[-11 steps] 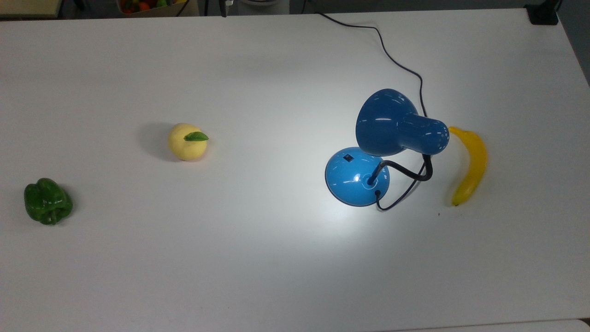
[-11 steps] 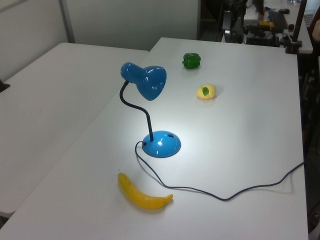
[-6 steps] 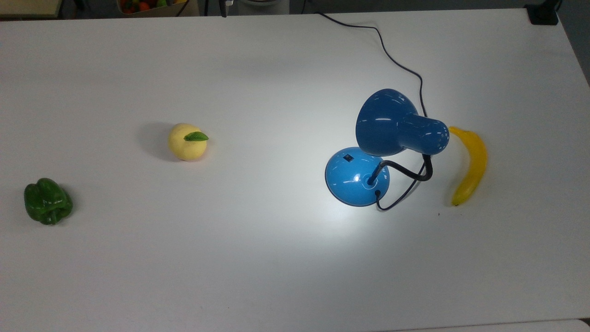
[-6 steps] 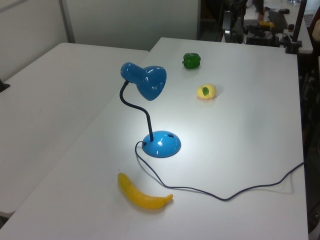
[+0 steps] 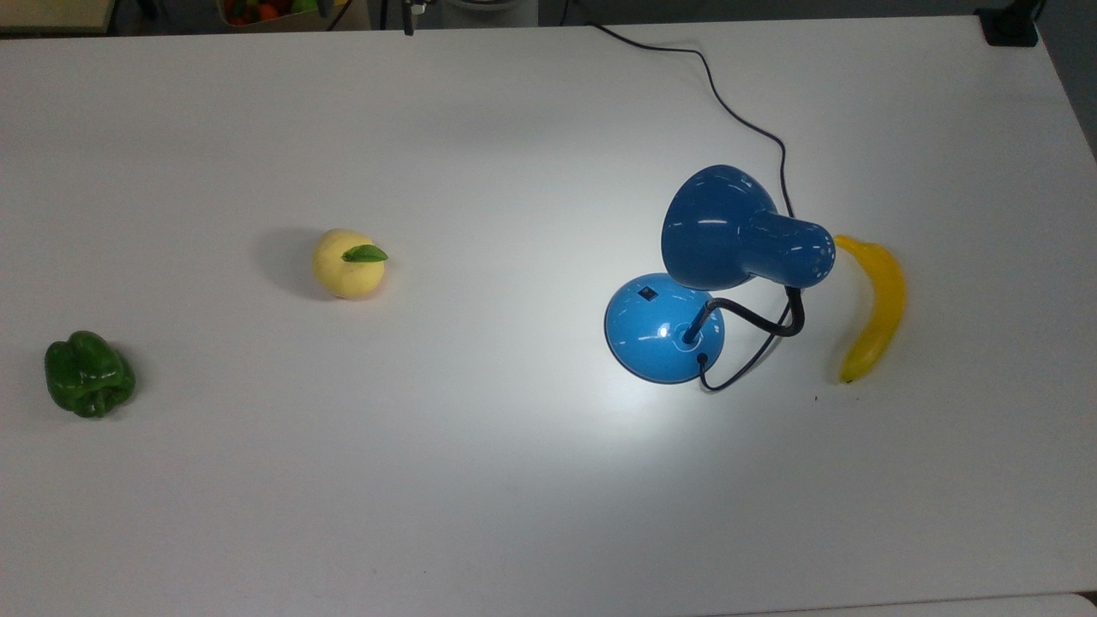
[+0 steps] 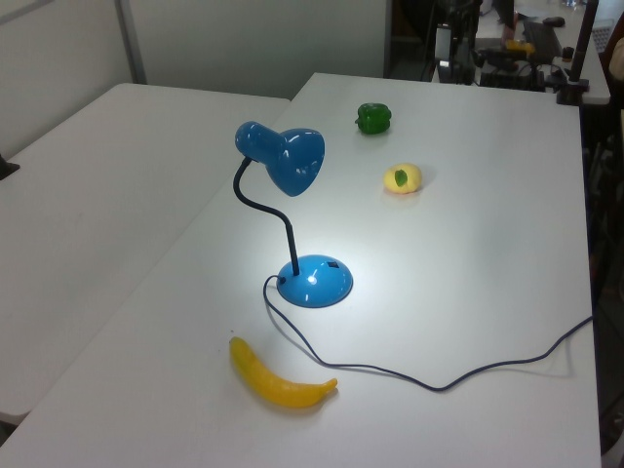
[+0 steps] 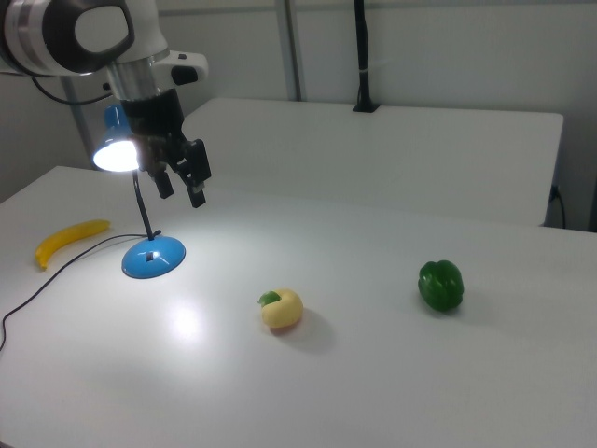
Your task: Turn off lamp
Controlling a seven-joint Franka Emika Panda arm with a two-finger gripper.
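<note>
The glossy blue desk lamp (image 5: 741, 236) with a bell-shaped shade stands on the white counter (image 5: 480, 480). Its light is on: in the right view the opening of the shade glows white, and a bright patch lies on the counter around the round domed base (image 5: 662, 328). A small black switch (image 5: 648, 293) sits on top of the base. A black bendy neck (image 6: 265, 209) rises from the base to the shade, and a thin black cord (image 6: 439, 382) runs from the base away over the counter.

In the right view the black two-finger gripper (image 7: 181, 180) of the white robot arm (image 7: 84, 37) hangs in the air above the counter. Its two fingers stand apart with a clear gap between them, and they hold nothing. The lamp shade is well apart from the gripper, on the right view's left, and the lamp base is lower than the gripper and also well apart from it, toward the right view's left. The gripper touches neither of them.

A yellow curved banana (image 7: 70, 240) lies further beyond the lamp from the gripper, on the right view's left. A round pale yellow fruit with a green leaf (image 7: 283, 308) lies lower than the gripper, on the right view's right. A shiny green bell pepper (image 7: 440, 285) lies well apart from the gripper, further on the right view's right.
</note>
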